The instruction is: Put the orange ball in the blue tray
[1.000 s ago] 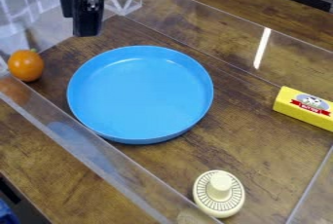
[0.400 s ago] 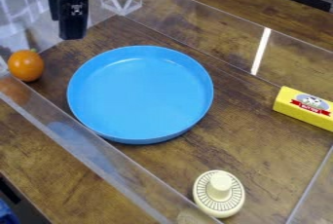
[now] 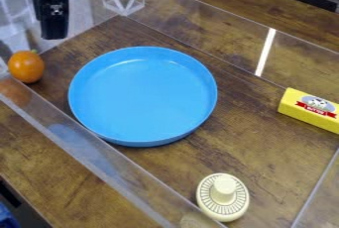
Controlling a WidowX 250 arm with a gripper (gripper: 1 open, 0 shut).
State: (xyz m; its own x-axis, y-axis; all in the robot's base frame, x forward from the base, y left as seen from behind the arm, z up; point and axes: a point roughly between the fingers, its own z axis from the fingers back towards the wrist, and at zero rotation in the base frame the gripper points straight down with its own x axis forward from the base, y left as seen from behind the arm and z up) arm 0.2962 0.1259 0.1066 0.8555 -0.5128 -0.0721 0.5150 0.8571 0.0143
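The orange ball (image 3: 26,66) rests on the wooden table at the far left. The blue tray (image 3: 143,95), a big round light-blue dish with a low rim, lies in the middle and holds nothing. My gripper (image 3: 52,32) hangs pointing down at the top left, above and a little right of the ball, apart from it. From this angle its dark fingers read as one block, so the jaws' gap does not show; nothing appears held.
A yellow rectangular block (image 3: 310,109) lies at the right edge. A small cream ribbed disc (image 3: 223,194) sits near the front. Clear plastic walls (image 3: 79,148) border the work area along the front left and back.
My gripper has moved left across the back of the table, away from the tray's rim and toward the spot above the orange ball. The ball, tray and other objects have stayed put.
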